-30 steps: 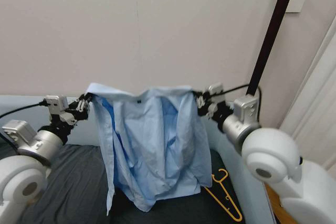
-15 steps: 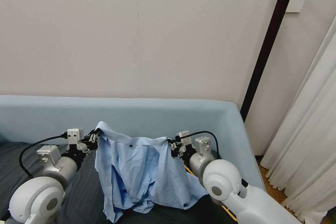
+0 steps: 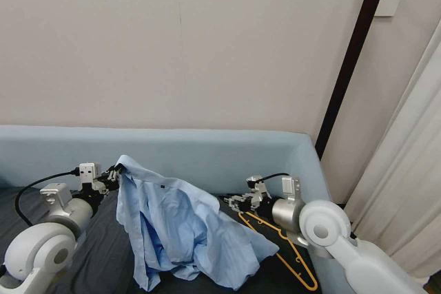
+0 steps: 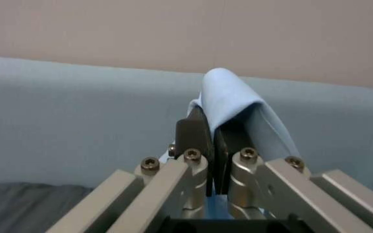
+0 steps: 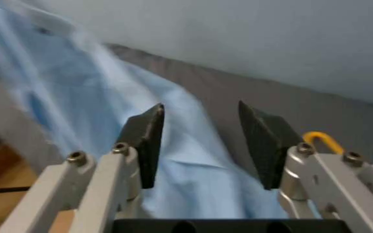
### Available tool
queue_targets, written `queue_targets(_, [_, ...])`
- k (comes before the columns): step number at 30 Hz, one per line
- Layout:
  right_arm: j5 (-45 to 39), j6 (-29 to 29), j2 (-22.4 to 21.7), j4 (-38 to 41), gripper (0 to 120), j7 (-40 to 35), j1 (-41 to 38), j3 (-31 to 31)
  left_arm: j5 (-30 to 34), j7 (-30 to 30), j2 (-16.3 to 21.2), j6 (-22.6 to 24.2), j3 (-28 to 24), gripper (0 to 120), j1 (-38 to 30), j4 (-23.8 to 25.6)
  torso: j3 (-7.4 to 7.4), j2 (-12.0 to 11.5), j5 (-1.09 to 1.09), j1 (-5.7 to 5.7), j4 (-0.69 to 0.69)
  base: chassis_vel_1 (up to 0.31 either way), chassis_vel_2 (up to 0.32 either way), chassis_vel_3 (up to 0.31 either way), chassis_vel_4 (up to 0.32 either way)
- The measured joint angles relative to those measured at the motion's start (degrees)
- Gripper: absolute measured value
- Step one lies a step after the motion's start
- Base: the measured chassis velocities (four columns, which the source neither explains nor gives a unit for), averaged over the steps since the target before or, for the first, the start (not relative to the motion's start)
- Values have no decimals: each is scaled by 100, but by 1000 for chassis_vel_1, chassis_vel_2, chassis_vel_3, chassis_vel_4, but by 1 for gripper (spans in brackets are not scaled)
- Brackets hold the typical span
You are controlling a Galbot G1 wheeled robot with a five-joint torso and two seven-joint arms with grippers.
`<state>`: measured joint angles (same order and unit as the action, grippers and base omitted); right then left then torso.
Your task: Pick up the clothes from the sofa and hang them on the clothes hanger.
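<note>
On my left gripper (image 3: 112,177) the fingers (image 4: 194,137) pinch a fold of the blue shirt (image 3: 180,228), which drapes onto the sofa (image 3: 207,151) seat toward its right end. My right gripper (image 3: 238,202) (fingers (image 5: 144,141) spread wide, empty) hovers by the yellow hanger (image 3: 293,261).

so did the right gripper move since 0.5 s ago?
Yes, the right gripper let go of the shirt and shifted right along the sofa.
</note>
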<state>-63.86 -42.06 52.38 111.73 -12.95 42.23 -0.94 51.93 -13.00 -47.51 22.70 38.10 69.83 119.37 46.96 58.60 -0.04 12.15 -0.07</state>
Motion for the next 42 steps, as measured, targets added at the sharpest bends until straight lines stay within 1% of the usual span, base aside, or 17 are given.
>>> queue_targets(2, [362, 2, -27, -255, 61, -81, 78, 1, 43, 1, 70, 7, -1, 0, -21, 16, 0, 0, 0, 0, 1, 0, 0, 0, 0])
queue_targets(3, [362, 2, -27, -255, 61, -81, 78, 1, 43, 1, 70, 7, -1, 0, -21, 16, 0, 0, 0, 0, 1, 0, 0, 0, 0])
queue_targets(4, [614, 7, -31, -461, 68, -217, 158, -27, 71, 0, 111, 18, -1, 0, -27, 32, 0, 0, 0, 0, 1, 0, 0, 0, 0])
queue_targets(5, [859, 44, -23, -659, 70, -296, 240, -59, 85, 1, 139, 23, -1, 0, -26, 48, 0, 0, 0, 0, 1, 0, 0, 0, 0])
queue_targets(7, [1434, 219, 21, -1127, 81, -354, 458, -114, 97, 4, 171, 34, 0, 0, -21, 65, 0, 0, 2, 0, 0, 0, 0, 0, 0])
queue_targets(8, [1434, 219, 21, -1127, 81, -354, 458, -114, 97, 4, 171, 34, 0, 0, -21, 65, 0, 0, 2, 0, 0, 0, 0, 0, 0])
queue_targets(12, [1959, 232, 169, -1617, 98, -68, 788, -25, 102, 13, 176, 36, -7, 0, -21, 70, 0, 0, 0, 0, -2, 0, 0, 0, 0])
queue_targets(13, [1959, 232, 169, -1617, 98, -68, 788, -25, 102, 13, 176, 36, -7, 0, -21, 70, 0, 0, 0, 0, -2, 0, 0, 0, 0])
queue_targets(16, [2787, 104, 298, -1964, 100, 180, 787, -37, 108, 12, 185, 36, -8, 0, -23, 71, 0, 0, -1, 0, 1, 0, 0, 0, 0])
queue_targets(21, [3240, 15, 375, -2403, 100, 285, 645, -148, 132, 11, 215, 36, 17, 0, -28, 101, 0, 0, -1, 0, 0, 0, 0, 0, 0])
queue_targets(23, [3262, 11, 408, -2524, 100, 329, 601, -157, 135, 10, 221, 37, 22, 0, -30, 101, 0, 0, -1, 0, -1, 0, 0, 0, 0])
queue_targets(27, [3307, 6, 612, -3178, 100, 784, 368, -79, 137, 5, 225, 37, 23, 0, -51, 99, 0, 0, -1, 0, 0, 0, 0, 0, 0])
queue_targets(28, [3307, 6, 612, -3178, 100, 784, 368, -79, 137, 5, 225, 37, 23, 0, -51, 99, 0, 0, -1, 0, 0, 0, 0, 0, 0])
queue_targets(31, [3397, 5, 750, -3648, 100, 1062, 185, -31, 136, -9, 210, 38, 22, 0, -47, 123, 0, 0, -1, 0, 0, 0, 0, 0, 0])
queue_targets(32, [3397, 5, 750, -3648, 100, 1062, 185, -31, 136, -9, 210, 38, 22, 0, -47, 123, 0, 0, -1, 0, 0, 0, 0, 0, 0])
queue_targets(36, [3672, 4, 864, -4122, 100, 1345, 19, 29, 136, -25, 210, 40, 53, 0, -36, 144, 0, 0, -1, 0, 0, 0, 0, 0, 0])
queue_targets(42, [3930, 4, 876, -4417, 100, 1538, -44, 72, 137, -38, 229, 40, 69, 0, -49, 167, 0, 0, -1, 0, -1, 0, 0, 0, 0])
